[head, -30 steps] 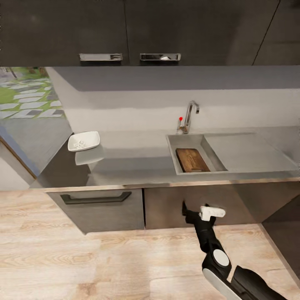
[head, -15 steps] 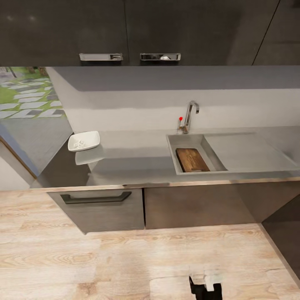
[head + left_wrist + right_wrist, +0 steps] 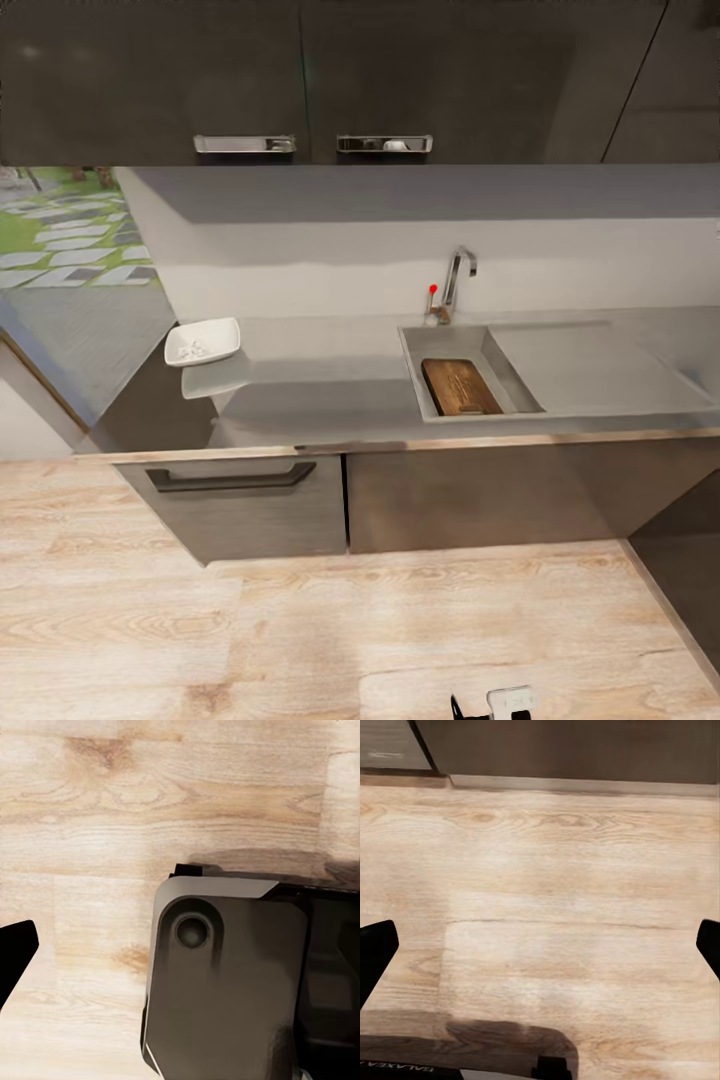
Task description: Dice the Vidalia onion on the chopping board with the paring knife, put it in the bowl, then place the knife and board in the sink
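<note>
The dark-brown chopping board (image 3: pixel 460 387) lies flat inside the sink (image 3: pixel 415 372) basin, below the chrome tap (image 3: pixel 456 275) with its red knob. At the left end of the grey countertop (image 3: pixel 320 385) stands the white bowl (image 3: pixel 204 341), with tiny pale bits of diced onion (image 3: pixel 190 349) in it. The paring knife is out of view. My right gripper (image 3: pixel 540 952) hangs low over the wooden floor, open, with nothing between its fingertips (image 3: pixel 375 960); its tip peeks in at the head view's lower edge (image 3: pixel 495 705). My left gripper (image 3: pixel 180 952) is open beside my dark base, empty.
Dark cabinet fronts with a drawer handle (image 3: pixel 230 477) run under the worktop, and upper cabinets (image 3: pixel 300 80) hang above. A flat drainboard (image 3: pixel 590 365) extends right of the basin. Light wooden floor (image 3: pixel 350 630) separates me from the cabinets.
My right arm has dropped from in front of the cabinet fronts to the head view's lower edge. The camera has shifted slightly. Board and bowl have not moved.
</note>
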Controlling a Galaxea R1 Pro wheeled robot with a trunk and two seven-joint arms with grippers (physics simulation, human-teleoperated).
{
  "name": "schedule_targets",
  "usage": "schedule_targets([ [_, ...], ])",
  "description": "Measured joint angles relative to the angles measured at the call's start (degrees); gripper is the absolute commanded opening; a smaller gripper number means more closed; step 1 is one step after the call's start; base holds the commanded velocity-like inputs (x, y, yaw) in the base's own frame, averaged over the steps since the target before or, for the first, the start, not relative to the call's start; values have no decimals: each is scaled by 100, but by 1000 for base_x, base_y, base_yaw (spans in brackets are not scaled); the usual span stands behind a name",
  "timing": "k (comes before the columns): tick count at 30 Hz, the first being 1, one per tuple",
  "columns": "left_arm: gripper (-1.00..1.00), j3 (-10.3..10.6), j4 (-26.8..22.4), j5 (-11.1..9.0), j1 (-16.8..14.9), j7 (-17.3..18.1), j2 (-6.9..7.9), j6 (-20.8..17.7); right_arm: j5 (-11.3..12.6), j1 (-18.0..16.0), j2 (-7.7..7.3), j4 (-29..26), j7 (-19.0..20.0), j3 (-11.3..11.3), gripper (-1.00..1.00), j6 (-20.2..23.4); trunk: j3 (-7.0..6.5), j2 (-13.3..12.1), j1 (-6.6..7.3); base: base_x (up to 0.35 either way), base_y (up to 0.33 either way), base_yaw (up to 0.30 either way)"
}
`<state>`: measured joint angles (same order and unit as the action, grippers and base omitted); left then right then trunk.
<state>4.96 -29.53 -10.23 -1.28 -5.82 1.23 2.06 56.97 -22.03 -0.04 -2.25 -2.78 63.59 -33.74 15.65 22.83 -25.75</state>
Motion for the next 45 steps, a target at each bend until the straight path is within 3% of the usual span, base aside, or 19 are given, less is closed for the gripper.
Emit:
schedule_targets([
  [11, 100, 0, 10, 0, 0, 0, 2, 1, -2, -1, -17, 4, 0, -1, 100, -2, -100, 0, 0, 0, 0, 0],
  [19, 100, 0, 41, 0, 0, 0, 2, 2, 194, -1, -20, 6, 0, 0, 100, -2, -172, 0, 0, 0, 0, 0],
  [45, 100, 0, 95, 0, 1, 0, -7, 2, 199, 0, -20, 9, 0, 0, 100, -6, -408, -1, 0, 0, 0, 0],
])
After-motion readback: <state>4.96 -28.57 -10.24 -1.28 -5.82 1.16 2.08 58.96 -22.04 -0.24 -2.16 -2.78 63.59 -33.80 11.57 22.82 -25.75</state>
